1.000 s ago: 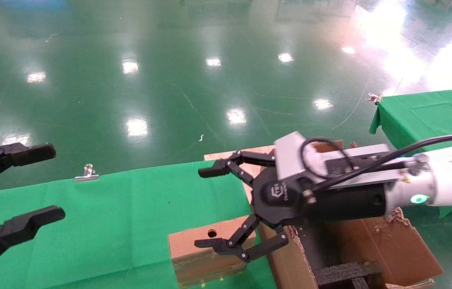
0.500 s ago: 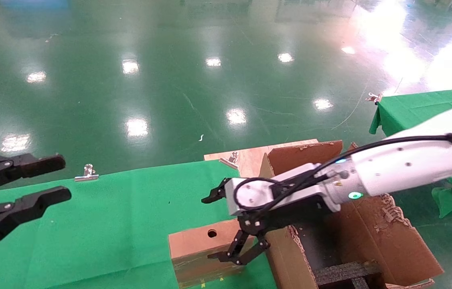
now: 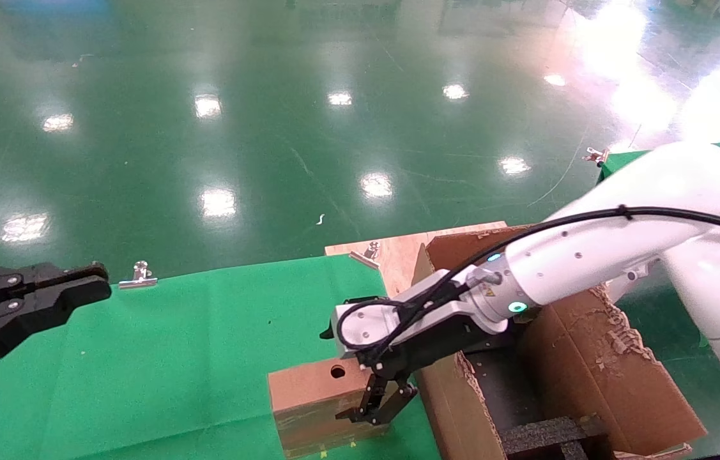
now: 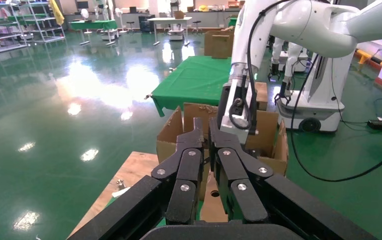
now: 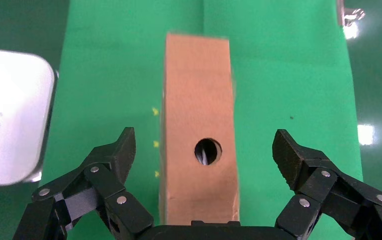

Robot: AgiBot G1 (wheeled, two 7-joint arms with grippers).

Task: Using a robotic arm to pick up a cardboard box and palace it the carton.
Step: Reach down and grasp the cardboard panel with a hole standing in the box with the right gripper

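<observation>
Right gripper [image 5: 203, 150] spread, straddling cardboard box [image 5: 198, 125] on green cloth [image 3: 174, 358] beside carton [image 3: 589, 377] | I'd descend centred (hole midway), then close | left gripper [image 4: 203, 137] pinched together, parked.

head view high, right wrist close above cardboard box [image 5: 199, 135]
</observation>
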